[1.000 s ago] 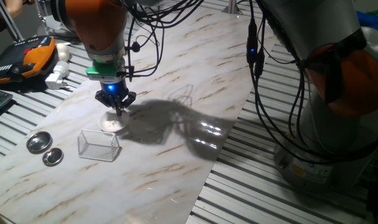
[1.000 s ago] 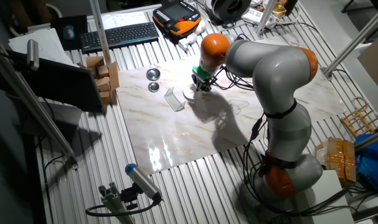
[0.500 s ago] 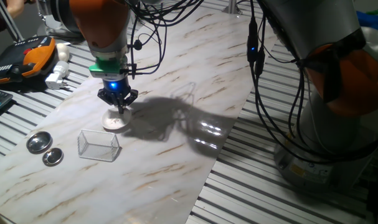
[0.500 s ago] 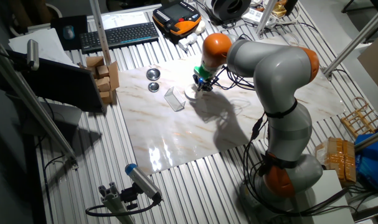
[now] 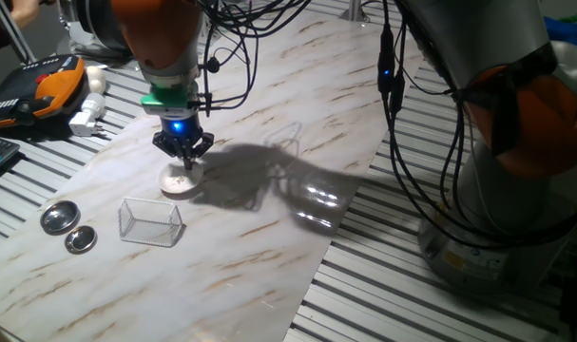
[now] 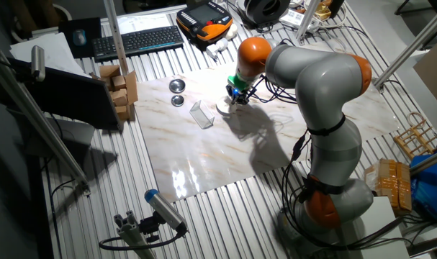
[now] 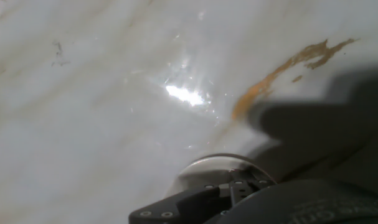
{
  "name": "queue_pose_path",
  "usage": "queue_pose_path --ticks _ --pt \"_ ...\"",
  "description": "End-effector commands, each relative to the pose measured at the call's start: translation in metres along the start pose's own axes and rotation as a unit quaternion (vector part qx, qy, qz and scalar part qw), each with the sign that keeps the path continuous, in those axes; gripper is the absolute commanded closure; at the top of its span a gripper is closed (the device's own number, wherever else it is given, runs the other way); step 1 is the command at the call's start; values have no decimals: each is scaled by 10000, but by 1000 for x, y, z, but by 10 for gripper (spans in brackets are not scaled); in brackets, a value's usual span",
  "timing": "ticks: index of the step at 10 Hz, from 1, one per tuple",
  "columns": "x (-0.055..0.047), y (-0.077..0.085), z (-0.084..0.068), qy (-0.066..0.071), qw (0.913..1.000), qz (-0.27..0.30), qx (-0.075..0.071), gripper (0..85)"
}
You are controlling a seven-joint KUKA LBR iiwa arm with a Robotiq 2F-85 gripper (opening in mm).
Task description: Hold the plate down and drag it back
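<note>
Since a second ago the small round white plate has slid back under the gripper; jaws narrow, pressing. Mid-drag: keep downward pressure.

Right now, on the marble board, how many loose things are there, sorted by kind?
White plate: 1, with the tool on it
Shiny metal lids: 2
Clear wire-framed box: 1
Total: 4
</note>
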State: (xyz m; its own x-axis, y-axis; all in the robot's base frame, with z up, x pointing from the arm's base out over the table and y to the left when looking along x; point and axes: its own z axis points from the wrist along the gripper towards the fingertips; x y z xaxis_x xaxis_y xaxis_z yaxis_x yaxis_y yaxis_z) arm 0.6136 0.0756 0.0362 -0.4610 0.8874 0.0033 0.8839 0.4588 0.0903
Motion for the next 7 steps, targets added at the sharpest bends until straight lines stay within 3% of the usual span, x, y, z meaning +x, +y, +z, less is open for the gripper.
queue_pose_path --ticks 1,7 --pt "-1 0 0 -10 10000 -9 -2 850" --pt "-2 -1 3 10 10000 -30 -13 850"
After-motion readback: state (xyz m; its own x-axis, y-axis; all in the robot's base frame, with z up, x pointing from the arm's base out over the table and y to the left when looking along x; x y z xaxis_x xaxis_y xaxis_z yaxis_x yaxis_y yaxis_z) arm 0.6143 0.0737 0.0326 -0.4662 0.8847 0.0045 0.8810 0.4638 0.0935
